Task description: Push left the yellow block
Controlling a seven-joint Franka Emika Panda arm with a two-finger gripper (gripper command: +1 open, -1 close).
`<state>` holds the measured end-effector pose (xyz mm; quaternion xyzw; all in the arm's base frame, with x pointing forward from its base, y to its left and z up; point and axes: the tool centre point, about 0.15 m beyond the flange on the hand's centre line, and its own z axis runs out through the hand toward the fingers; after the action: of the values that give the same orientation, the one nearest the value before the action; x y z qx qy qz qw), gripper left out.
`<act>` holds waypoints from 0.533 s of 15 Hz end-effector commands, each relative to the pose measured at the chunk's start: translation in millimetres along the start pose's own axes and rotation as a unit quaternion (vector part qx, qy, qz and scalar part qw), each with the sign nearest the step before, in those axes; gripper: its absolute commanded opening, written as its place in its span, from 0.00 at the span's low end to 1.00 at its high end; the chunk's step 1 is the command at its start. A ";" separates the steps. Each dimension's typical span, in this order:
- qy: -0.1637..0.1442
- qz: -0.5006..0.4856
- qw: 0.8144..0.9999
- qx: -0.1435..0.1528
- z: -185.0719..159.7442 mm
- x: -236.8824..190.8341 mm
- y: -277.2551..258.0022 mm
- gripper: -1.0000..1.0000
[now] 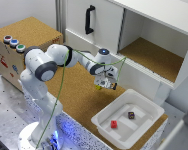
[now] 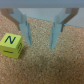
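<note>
The yellow block [image 2: 11, 45] is a small bright yellow cube with a dark "N" on its top face. It lies on the cork surface in the wrist view. My gripper [image 2: 41, 41] is open and empty, with its two fingers [image 2: 56, 31] pointing down at the cork. The block sits just outside one finger, beside it and not between the fingers. In the exterior view my gripper [image 1: 105, 84] hangs low over the cork counter [image 1: 79, 95], in front of the cabinet. The block is a small yellow spot just under it there.
A white tray [image 1: 144, 100] at the exterior view's right holds a small red cube [image 1: 114, 124] and a dark maroon cube [image 1: 131, 115]. A white cabinet with a black handle [image 1: 89, 19] and an open compartment [image 1: 149, 55] stands behind. A cork box with buttons [image 1: 14, 42] is at the left.
</note>
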<state>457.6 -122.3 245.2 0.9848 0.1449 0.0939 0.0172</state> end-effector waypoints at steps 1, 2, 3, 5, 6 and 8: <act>0.016 -0.012 0.999 0.049 27.8 19.0 -9.7 0.00; 0.015 -0.017 0.998 0.056 31.2 22.6 -19.7 0.00; 0.014 -0.022 0.998 0.060 33.9 24.5 -27.4 0.00; 0.009 -0.025 0.997 0.071 40.2 24.7 -39.4 0.00; 0.005 -0.031 0.997 0.076 42.1 26.2 -45.9 0.00; -0.001 -0.036 0.996 0.083 40.7 26.8 -56.7 0.00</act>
<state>463.7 -84.6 223.2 0.9813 0.1699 0.0878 -0.0227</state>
